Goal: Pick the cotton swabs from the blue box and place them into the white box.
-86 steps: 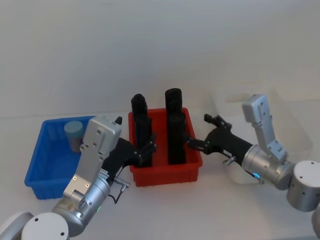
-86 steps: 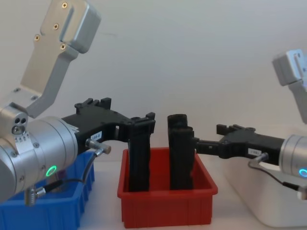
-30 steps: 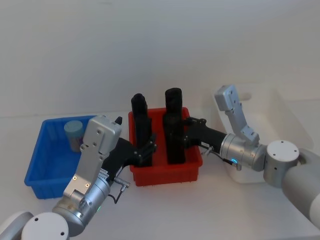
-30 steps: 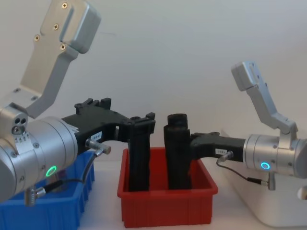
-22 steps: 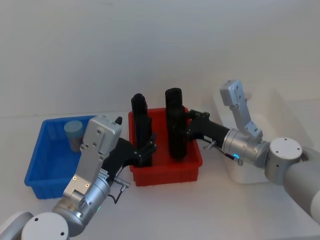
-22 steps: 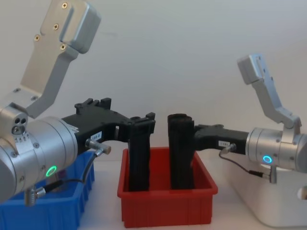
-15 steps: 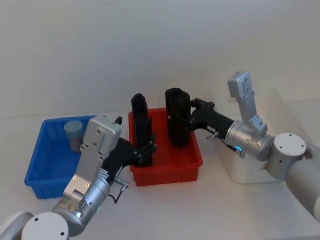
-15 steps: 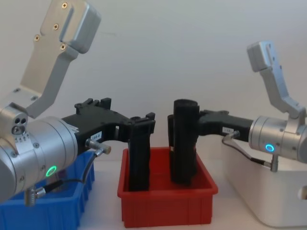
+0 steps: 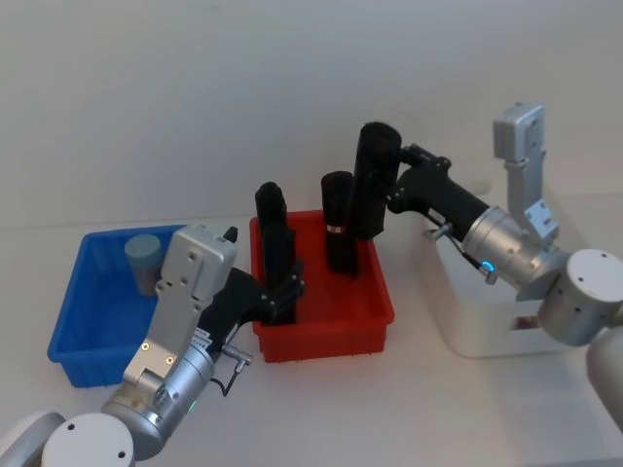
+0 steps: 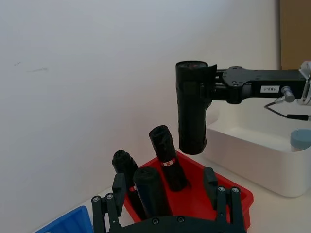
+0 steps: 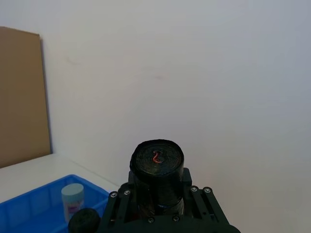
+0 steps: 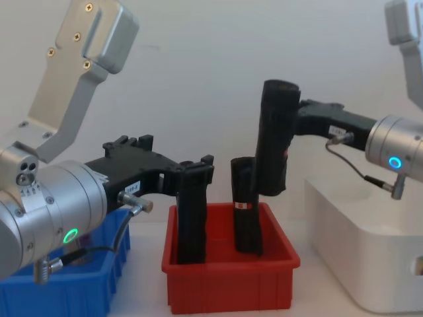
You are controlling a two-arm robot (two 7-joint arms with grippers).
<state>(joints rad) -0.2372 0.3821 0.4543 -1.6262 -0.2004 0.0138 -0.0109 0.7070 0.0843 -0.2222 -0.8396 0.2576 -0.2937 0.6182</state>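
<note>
Right gripper (image 9: pixel 389 191) clamps a black block (image 9: pixel 371 181) clear above the red bin's (image 9: pixel 326 334) rim; left gripper (image 9: pixel 282 292) (jaws spread) flanks another block (image 9: pixel 273 243).

Right gripper (image 9: pixel 386 195) raised, arm reaching forward and to its left, wrist level, fingers clamped on an upright black roll (image 9: pixel 372 179) held in the air. Left gripper (image 9: pixel 282 292) low, arm extended forward, fingers spread either side of a standing black roll (image 9: pixel 274 238), not gripping.

bright, even light, soft shadows, slightly soft focus.
</note>
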